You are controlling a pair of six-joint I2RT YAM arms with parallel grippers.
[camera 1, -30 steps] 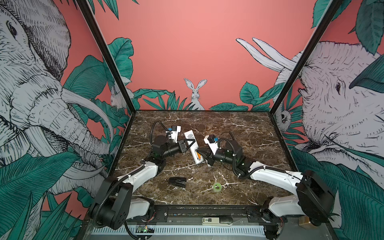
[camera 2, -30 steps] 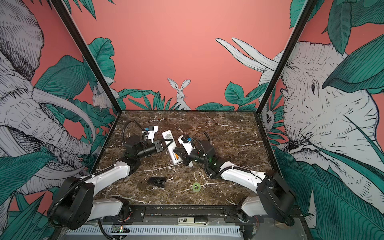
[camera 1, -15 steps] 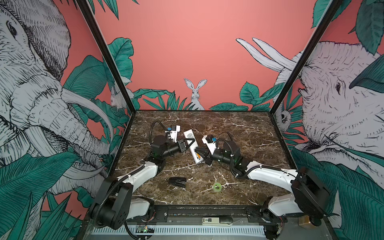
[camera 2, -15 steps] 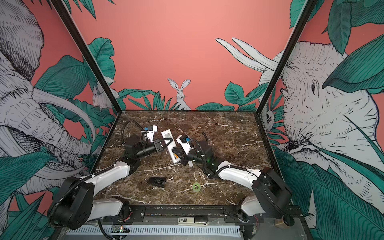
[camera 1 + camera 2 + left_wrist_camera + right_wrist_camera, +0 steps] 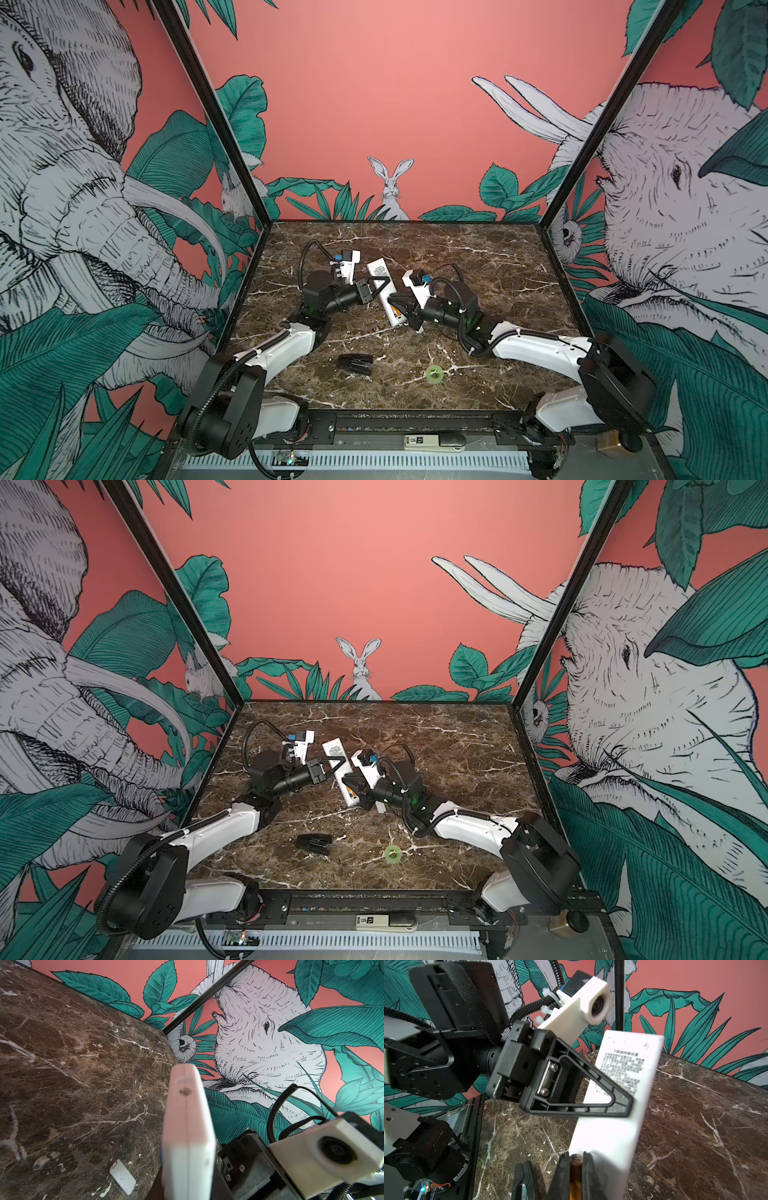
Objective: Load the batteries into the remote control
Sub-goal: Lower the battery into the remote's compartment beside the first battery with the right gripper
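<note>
My left gripper [image 5: 384, 286] [image 5: 338, 764] is shut on the remote control [image 5: 379, 271] [image 5: 333, 749], holding it off the table with its labelled white back up. In the right wrist view one of its fingers [image 5: 581, 1111] lies across the remote control [image 5: 612, 1138]. The left wrist view shows only the remote control's thin edge [image 5: 187, 1147]. My right gripper [image 5: 575, 1156] [image 5: 400, 307] [image 5: 353, 785] is shut on an orange battery [image 5: 575, 1169], whose tip sits by the remote's lower end. I cannot tell whether it touches.
A small white cover piece [image 5: 123, 1176] lies on the marble under the arms. A black stapler [image 5: 355, 364] [image 5: 314, 842] [image 5: 523, 1180] and a green tape ring [image 5: 434, 373] [image 5: 392, 852] lie nearer the front edge.
The right arm has shifted slightly left, toward the remote's lower end. Both grips are unchanged, and the remote has hardly moved.
</note>
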